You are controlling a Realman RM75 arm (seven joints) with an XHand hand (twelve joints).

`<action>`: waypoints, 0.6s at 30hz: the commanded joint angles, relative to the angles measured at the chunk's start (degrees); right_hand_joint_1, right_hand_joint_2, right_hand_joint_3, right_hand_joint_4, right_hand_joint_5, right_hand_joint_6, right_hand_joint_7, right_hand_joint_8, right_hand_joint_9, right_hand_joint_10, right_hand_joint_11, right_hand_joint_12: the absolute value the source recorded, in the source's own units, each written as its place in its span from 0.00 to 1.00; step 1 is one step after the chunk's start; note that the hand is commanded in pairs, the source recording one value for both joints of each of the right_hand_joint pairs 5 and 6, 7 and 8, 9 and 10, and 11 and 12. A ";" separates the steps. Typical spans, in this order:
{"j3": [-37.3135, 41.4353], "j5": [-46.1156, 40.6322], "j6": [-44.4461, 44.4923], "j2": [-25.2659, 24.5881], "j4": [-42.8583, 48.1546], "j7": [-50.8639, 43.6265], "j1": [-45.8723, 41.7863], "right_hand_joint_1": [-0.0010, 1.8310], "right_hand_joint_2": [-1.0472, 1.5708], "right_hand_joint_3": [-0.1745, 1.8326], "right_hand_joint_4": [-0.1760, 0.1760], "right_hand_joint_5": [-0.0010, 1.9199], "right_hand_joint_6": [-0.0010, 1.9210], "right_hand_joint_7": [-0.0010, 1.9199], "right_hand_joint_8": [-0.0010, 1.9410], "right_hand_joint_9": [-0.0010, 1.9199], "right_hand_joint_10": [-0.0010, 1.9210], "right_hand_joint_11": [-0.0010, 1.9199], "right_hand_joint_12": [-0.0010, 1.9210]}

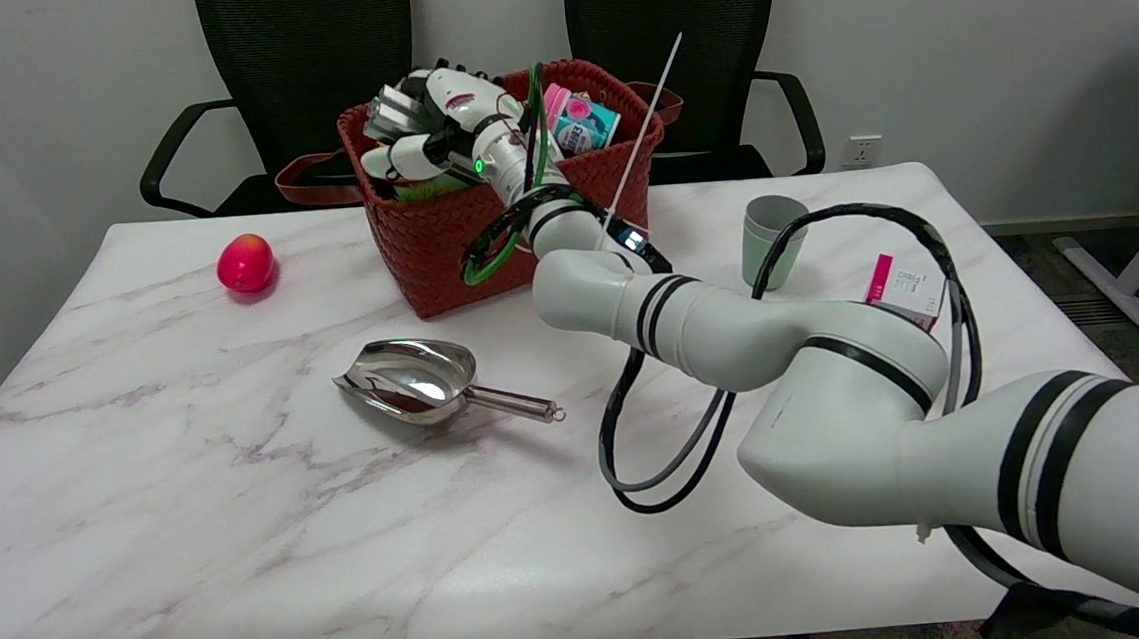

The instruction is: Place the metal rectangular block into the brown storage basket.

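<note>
A: Right hand over the basket near the table's far edge, arm stretched in from the near right corner. Where's the block?

B: Block, a silvery slab, sits in the fingers at the basket's left side, above the rim and over the opening. The fingers are opening around it; it is being let go.

A: So which step?

B: By my reading, the drop-off. The carry appears done and the placing is in hand.

A: And the next move calls for?

B: Finishing spreading the fingers to release the block inside, then drawing the hand away. A pink-and-teal packet fills the basket's right side, so the left is the freer spot.

A: Anything else on the table?

B: A scoop at mid-table, a red fruit toward the far left corner, a green cup and a white-and-pink box along the right side. None stands in the way.
</note>
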State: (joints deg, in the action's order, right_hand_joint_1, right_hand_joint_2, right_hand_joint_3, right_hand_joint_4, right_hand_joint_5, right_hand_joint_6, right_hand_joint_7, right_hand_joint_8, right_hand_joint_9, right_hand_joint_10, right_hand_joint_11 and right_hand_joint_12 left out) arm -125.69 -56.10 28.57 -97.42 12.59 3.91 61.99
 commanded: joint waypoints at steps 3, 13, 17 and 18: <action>0.24 -0.05 0.32 0.22 1.11 0.52 -0.69 0.36 0.75 0.00 0.50 0.00 0.00 0.11 0.11 0.08 0.08 0.09 0.09; 1.44 -4.43 -0.24 0.94 4.26 0.99 -1.23 0.20 0.78 0.58 0.50 0.00 0.00 0.00 0.00 0.00 0.00 0.00 0.00; 1.44 -5.41 -0.38 1.99 7.33 3.06 -2.14 0.17 0.79 0.65 0.50 0.00 0.00 0.00 0.00 0.00 0.00 0.00 0.00; 1.44 -5.41 -0.34 2.05 7.50 3.51 -2.24 0.16 0.79 0.65 0.50 0.00 0.00 0.00 0.00 0.00 0.00 0.00 0.00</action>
State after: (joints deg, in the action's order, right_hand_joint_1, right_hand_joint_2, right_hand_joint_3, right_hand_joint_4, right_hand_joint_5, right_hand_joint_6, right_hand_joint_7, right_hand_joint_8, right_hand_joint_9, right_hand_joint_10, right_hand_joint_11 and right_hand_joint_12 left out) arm -124.93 -57.35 28.57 -97.05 14.36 4.45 61.31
